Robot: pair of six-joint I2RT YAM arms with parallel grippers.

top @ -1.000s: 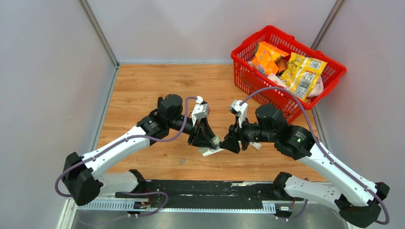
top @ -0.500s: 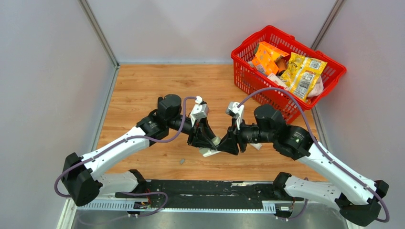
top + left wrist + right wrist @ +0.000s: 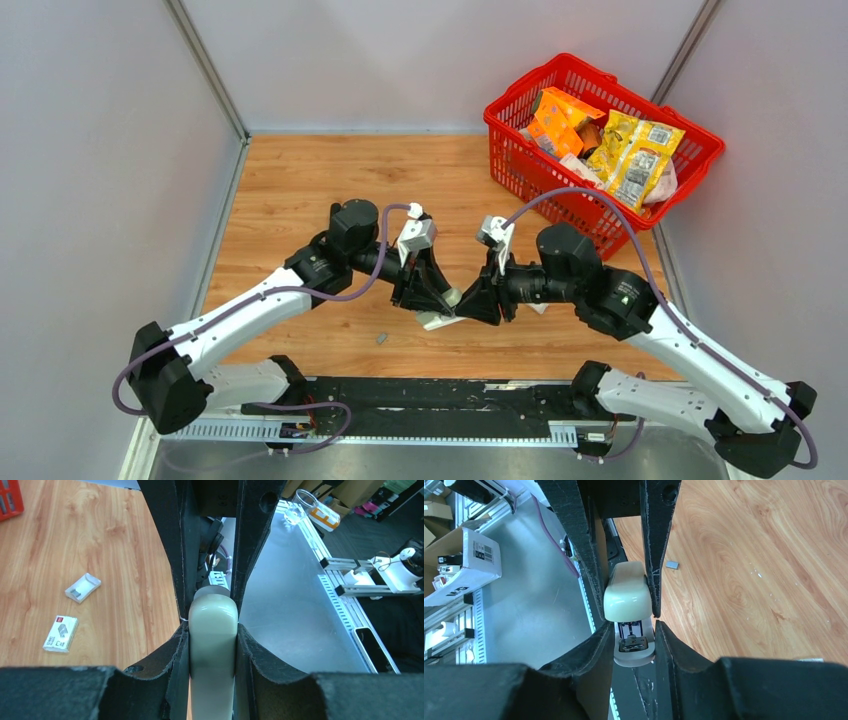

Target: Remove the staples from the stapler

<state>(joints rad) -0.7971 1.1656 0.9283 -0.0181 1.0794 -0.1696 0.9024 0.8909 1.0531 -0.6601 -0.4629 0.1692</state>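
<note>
— Quick check, where's the stapler?
— Stapler (image 3: 438,319) sits btwn my two claws, near-centre of the tabletop (image 3: 300,190), arms meeting nose to nose at it. Can't tell if it touches the wood.
— L side?
— Left claw (image 3: 443,305) pinches it. Wrist cam shows both fingers pressed vs the cream body, no gap.
— R side?
— Right claw (image 3: 467,308) is clamped round the other end. R wrist cam looks into the mouth: cream top above, metal anvil plate on the base below, fingers tight on both sides.
— Staples?
— Staples (image 3: 671,565): one small grey strip lying on the wood, near the stapler on its near-left in top cam, apart from both claws. Whether more sit inside, can't tell.
— Other stuff?
— Two small white boxes (image 3: 82,587) flat on the wood, near each other. Red basket (image 3: 515,160) at the far-right corner w/ orange and yellow snack packs (image 3: 640,150) in it.
</note>
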